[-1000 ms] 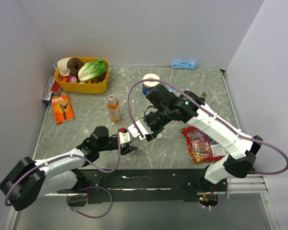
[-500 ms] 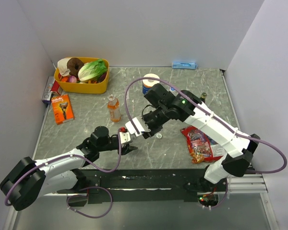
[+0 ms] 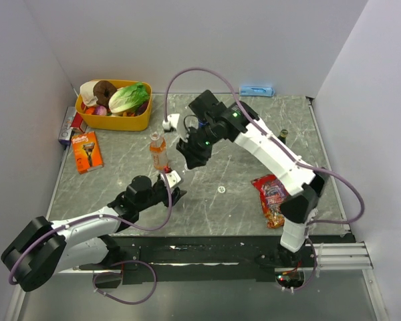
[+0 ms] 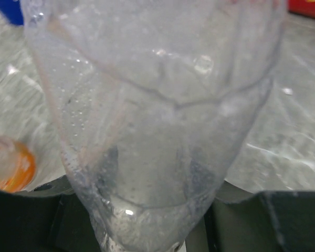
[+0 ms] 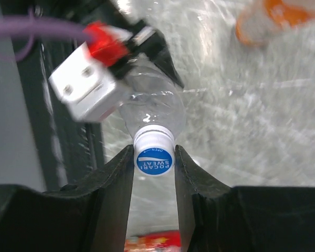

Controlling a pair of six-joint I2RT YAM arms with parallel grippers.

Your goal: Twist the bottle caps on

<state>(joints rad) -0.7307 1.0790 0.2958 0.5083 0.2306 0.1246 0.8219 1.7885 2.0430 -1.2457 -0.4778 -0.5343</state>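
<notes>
A small clear bottle [image 4: 157, 131] fills the left wrist view, and my left gripper [image 4: 157, 231] is shut on its lower body. From above, the left gripper [image 3: 172, 184] is left of centre. The bottle [image 5: 152, 107] points its neck at the right wrist camera. A blue bottle cap [image 5: 153, 160] with white print sits on that neck. My right gripper [image 5: 153, 152] is shut on the cap, one finger on each side. Overhead, the right gripper [image 3: 187, 160] hangs just behind the left one. The orange drink bottle [image 3: 158, 150] stands close on the left. Another small pale cap [image 3: 221, 189] lies on the table.
A yellow basket [image 3: 144, 119] with food sits at the back left, with an orange razor pack [image 3: 87, 150] in front of it. A red snack bag [image 3: 275, 197] lies at the right, a small dark bottle [image 3: 283, 134] behind it. A blue item [image 3: 256, 90] rests against the back wall.
The right arm has swung back and to the left and turned its wrist, its fingers closing on the cap. The left gripper, still holding the bottle, has shifted slightly towards the back.
</notes>
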